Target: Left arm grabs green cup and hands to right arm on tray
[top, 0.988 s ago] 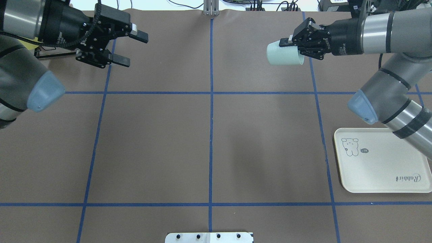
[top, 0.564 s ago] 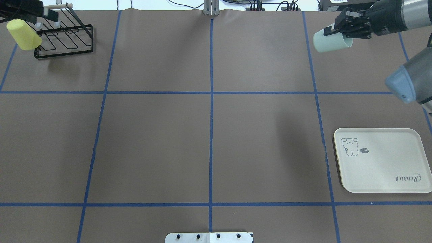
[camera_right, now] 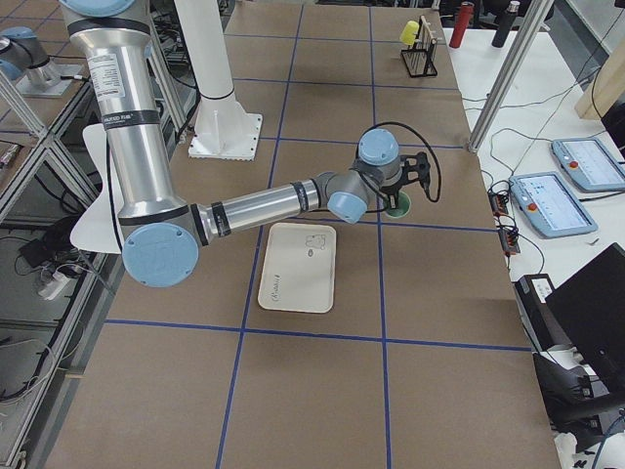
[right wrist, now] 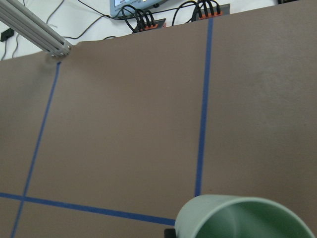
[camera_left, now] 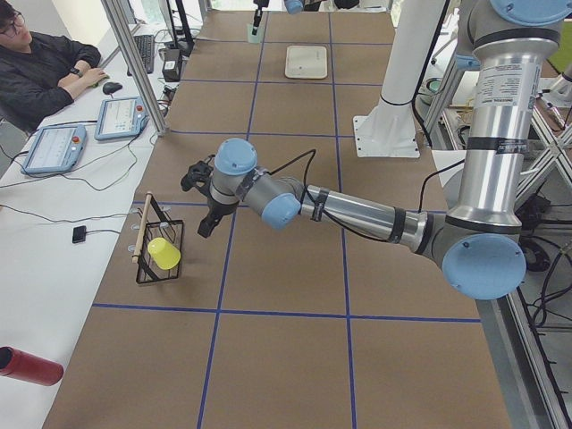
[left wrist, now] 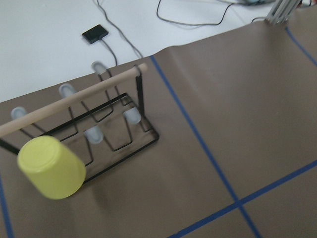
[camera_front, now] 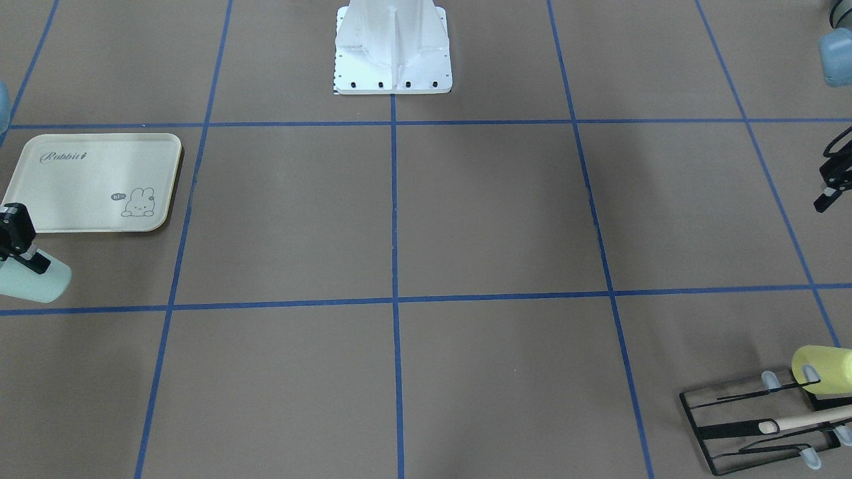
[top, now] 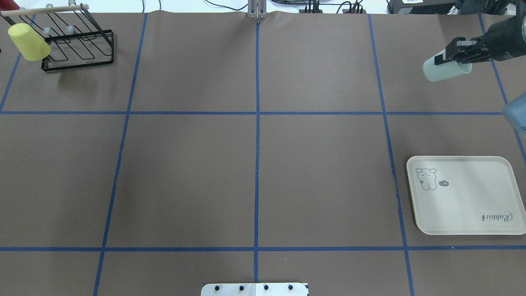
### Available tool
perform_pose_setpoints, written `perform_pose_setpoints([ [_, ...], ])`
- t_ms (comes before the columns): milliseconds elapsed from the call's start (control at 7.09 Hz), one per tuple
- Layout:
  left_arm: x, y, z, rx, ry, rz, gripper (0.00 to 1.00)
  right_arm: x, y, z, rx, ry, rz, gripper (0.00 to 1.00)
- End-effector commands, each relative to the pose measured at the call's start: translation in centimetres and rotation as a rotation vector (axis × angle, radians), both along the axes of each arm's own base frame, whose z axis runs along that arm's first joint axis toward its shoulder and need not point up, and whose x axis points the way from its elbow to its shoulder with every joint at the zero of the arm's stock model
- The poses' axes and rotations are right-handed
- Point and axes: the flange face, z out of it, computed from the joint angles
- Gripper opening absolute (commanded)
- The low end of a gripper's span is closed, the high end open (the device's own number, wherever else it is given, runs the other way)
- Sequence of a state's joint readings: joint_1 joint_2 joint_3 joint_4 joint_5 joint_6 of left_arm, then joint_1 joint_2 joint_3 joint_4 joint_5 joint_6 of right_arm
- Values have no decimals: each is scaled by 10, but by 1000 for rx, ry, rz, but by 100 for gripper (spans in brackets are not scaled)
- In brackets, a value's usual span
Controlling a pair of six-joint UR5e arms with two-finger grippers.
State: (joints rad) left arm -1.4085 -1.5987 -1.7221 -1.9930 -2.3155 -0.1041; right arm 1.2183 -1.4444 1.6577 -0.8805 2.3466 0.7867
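Brown paper crossed by blue tape lines [top: 257, 123] covers the table [top: 189, 172]. At its far right corner in the overhead view, the right gripper [top: 446, 59] is clamped on the green cup [top: 444, 73], its 2 fingers pinching the wall at the rim. The cup hangs above the paper, tipped onto its side, with its closed bottom pointing toward the middle of the table. The right wrist view looks past the open mouth down at the paper. The right arm [camera_right: 264, 203] stretches low across the table to reach that spot.

The tray [top: 464, 205] lies flat on the table near the same edge, closer to the robot than the cup. The cup hangs beyond the end of the tray with the bunny drawing, not over the tray.

On the opposite side, the left arm [camera_left: 357, 210] reaches out low, and the left gripper [camera_front: 832, 176] shows only in part at the edge of the front view. It is open. Near it a yellow cup [top: 28, 42] sits mouth-down and tilted on a prong of a black wire rack [top: 78, 55], which carries a wooden rod [top: 45, 10] along its top. The white base [camera_front: 393, 53] of the robot stands at the table's near edge.
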Motion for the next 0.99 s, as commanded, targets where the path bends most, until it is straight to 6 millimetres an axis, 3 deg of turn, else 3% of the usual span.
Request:
perform_pose_setpoints([
  [0,-24,34,87,-196,-65,49,100,2,41,40,-10,83,-59,0],
  [141,-39,38,119,-251,-76,44,100,-14,59,24,-35,141,-72,0],
  [282,-56,42,144,-256,-86,56,100,-44,90,-8,-55,263,-92,0],
  [423,-61,47,155,-269,-88,55,100,-59,112,-38,-67,368,-102,0],
  [564,-64,75,177,-319,-87,48,100,-72,130,-39,-67,392,-143,0],
  [846,-64,77,175,-333,-78,41,100,-82,151,-26,-51,402,-179,0],
])
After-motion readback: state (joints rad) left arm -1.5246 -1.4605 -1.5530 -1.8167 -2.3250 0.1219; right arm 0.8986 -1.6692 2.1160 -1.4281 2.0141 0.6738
